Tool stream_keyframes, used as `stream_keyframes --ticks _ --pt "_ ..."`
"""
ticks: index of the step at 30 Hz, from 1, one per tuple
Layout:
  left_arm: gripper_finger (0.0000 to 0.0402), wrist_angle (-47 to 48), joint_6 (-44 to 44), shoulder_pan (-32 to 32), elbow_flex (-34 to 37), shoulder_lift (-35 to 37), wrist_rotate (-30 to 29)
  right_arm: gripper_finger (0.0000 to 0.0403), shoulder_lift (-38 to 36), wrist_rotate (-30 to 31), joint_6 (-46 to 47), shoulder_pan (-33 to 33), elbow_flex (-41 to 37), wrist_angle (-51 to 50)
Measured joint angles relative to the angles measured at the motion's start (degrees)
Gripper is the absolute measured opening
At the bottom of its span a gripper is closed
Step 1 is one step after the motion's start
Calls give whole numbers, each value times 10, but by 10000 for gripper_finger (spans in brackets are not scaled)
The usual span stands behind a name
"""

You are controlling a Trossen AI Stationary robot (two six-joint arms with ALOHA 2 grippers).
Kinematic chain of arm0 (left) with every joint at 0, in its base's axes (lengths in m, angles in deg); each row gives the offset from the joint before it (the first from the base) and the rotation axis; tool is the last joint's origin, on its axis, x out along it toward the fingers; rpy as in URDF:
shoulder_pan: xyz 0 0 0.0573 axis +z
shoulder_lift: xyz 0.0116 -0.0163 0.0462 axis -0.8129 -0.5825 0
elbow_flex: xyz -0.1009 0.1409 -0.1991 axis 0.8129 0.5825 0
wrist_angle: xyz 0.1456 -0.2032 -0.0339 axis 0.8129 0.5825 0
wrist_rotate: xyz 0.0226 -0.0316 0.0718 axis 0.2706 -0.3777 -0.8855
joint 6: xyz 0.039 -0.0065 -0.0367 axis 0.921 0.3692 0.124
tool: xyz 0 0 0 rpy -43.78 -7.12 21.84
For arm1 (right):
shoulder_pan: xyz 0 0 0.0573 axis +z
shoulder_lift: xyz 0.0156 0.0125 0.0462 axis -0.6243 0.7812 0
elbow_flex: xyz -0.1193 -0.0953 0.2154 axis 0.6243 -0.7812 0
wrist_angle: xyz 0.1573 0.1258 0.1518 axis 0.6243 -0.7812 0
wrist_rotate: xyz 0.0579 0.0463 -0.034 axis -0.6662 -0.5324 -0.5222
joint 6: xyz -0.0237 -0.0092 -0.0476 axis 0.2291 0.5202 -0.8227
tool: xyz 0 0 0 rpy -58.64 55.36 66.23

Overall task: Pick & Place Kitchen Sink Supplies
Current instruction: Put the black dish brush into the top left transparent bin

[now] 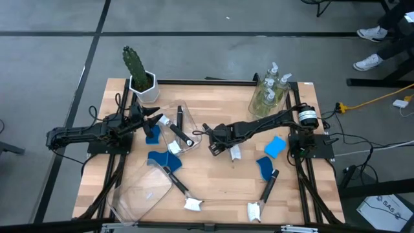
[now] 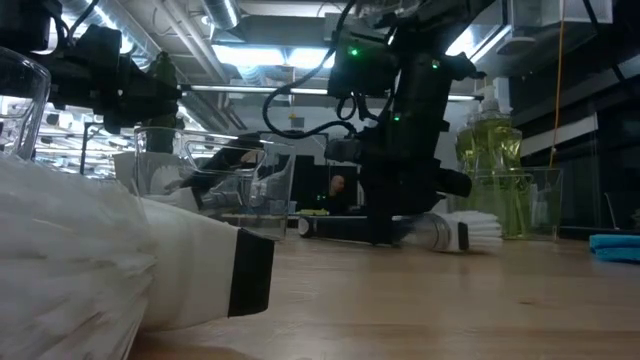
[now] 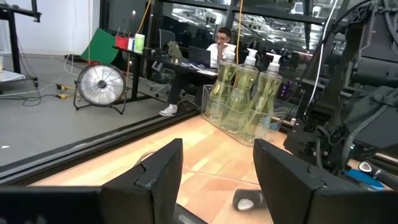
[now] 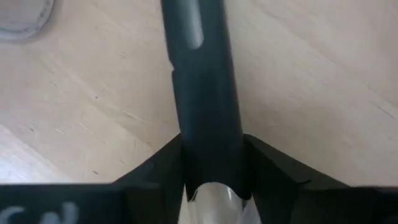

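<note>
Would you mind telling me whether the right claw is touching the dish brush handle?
Touching: in the right wrist view, both fingers of the right claw press against the dish brush handle between them.

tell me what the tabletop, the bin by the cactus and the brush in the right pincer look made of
Tabletop: looks like wood, pale planks with visible grain and seams, matte.
Bin: probably clear plastic; the table shows through its glossy walls.
Brush, between the right pincer fingers: the handle looks like smooth black plastic with a soft sheen, though rubber coating can't be ruled out.
</note>
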Motion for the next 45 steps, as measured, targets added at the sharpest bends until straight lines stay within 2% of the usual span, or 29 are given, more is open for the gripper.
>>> stream_keyframes --ticks 2,9,13,20,27,39,45 --pt "190 0 0 0 0 0 0 125 -3 -3 -3 -3 -1 0" --pt "191 0 0 0 0 0 0 125 -37 -10 -12 -23 -6 -8" --pt "190 0 0 0 0 0 0 125 -80 -2 -10 -44 -5 27" --pt "191 0 0 0 0 0 0 125 -134 1 -12 -72 -3 206" --pt "190 0 0 0 0 0 0 125 -137 1 -11 -75 -2 418" --pt "190 0 0 0 0 0 0 125 -135 23 5 -75 -2 531" --pt "189 0 0 0 0 0 0 126 -129 32 3 -74 -2 546"
